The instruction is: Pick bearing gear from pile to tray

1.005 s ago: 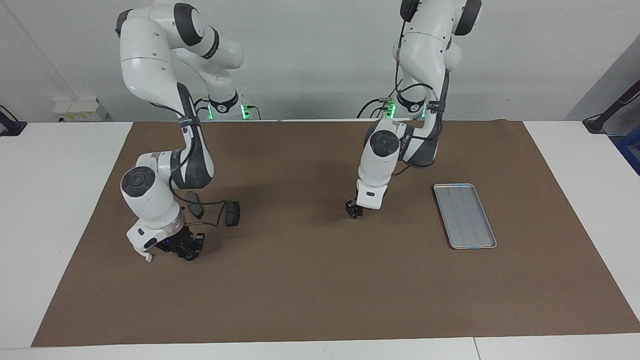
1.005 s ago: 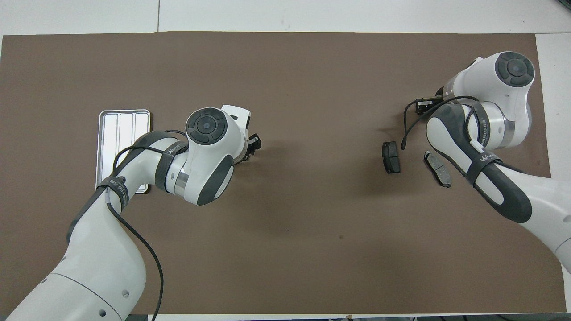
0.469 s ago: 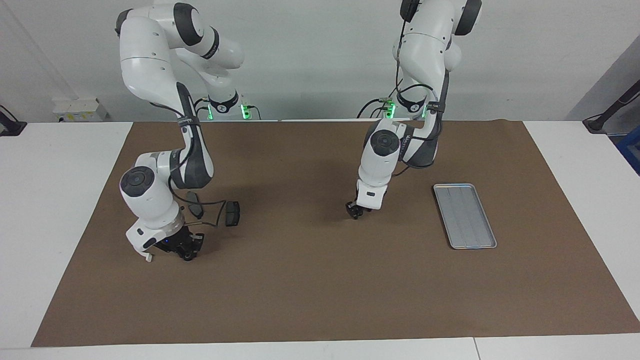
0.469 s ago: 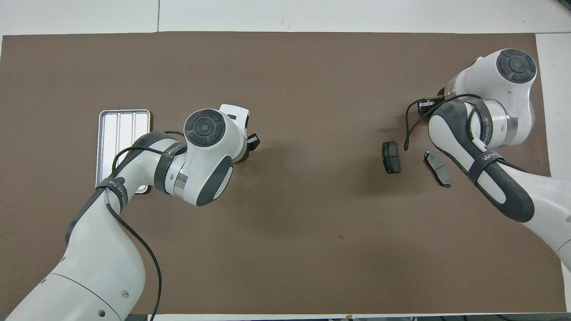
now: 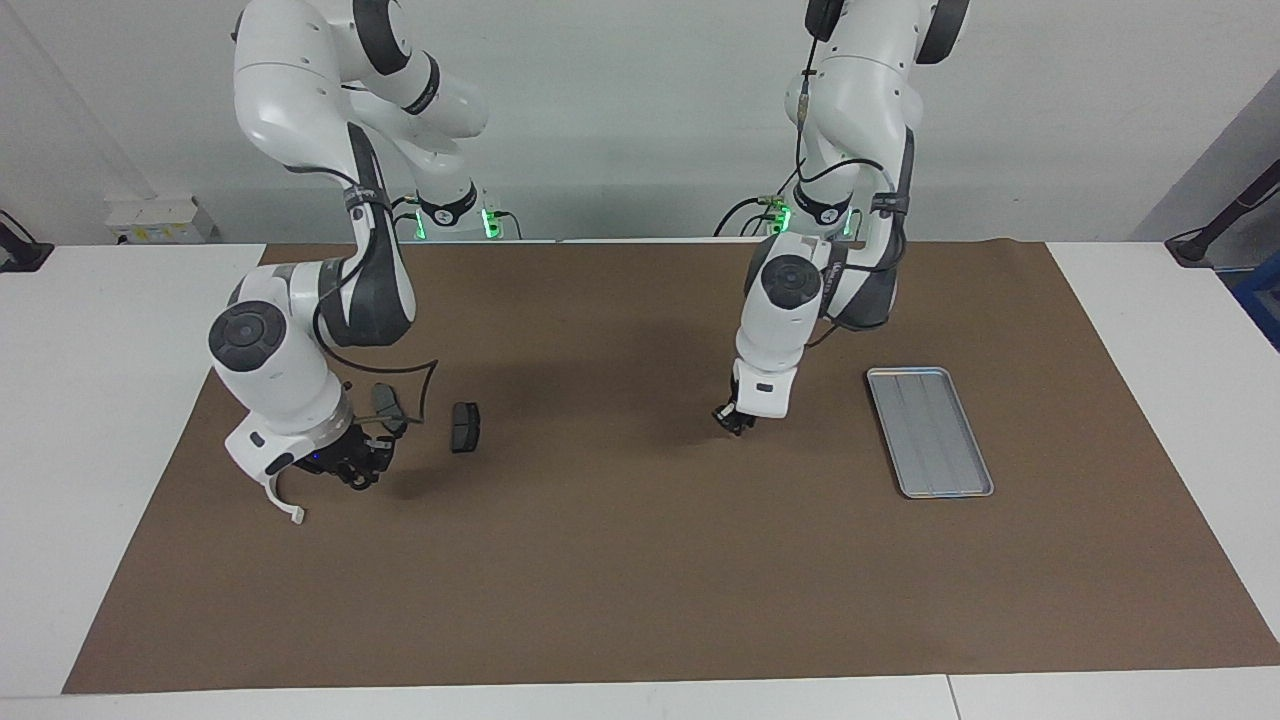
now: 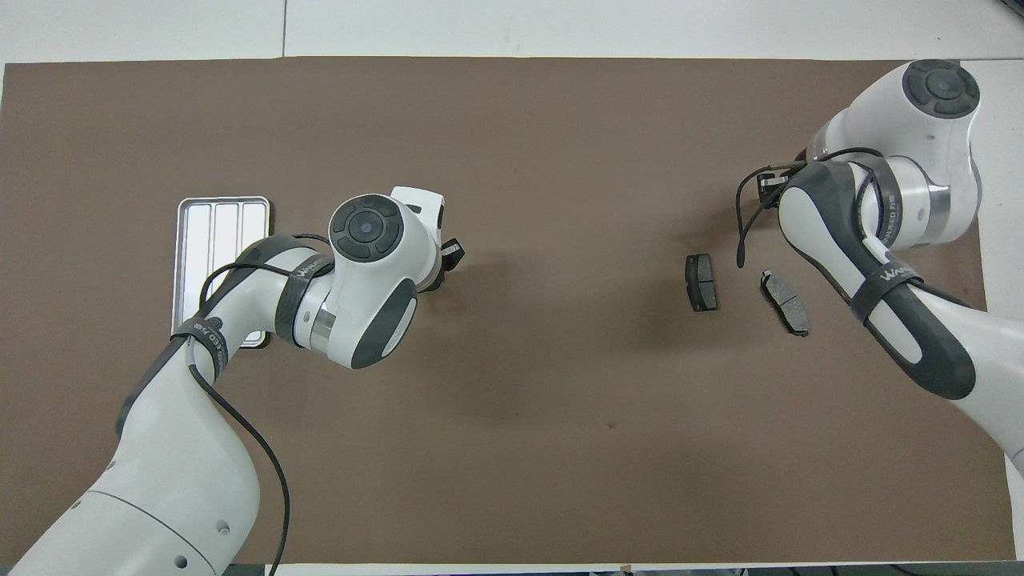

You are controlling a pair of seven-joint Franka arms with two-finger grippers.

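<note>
Two dark grey brake pads of the pile lie on the brown mat: one [image 5: 465, 427] [image 6: 702, 282] toward the table's middle, the other [image 5: 384, 403] [image 6: 786, 302] beside it, toward the right arm's end. My right gripper [image 5: 353, 472] hangs raised over the mat beside these pads and is mostly hidden under its wrist in the overhead view [image 6: 770, 179]. A white curved piece [image 5: 285, 497] shows under its white flange. No small black round pieces can be made out. My left gripper [image 5: 734, 421] [image 6: 453, 254] is low over the mat's middle, apart from the silver ridged tray [image 5: 930, 431] [image 6: 220, 240].
The brown mat [image 5: 640, 580] covers most of the white table. A black cable [image 5: 425, 385] loops from the right arm over the pads. The left arm's elbow overhangs the tray's nearer corner in the overhead view.
My right gripper has risen from the mat and shifted toward the right arm's end of the table. My left gripper has moved a little toward the tray. The pads have not moved.
</note>
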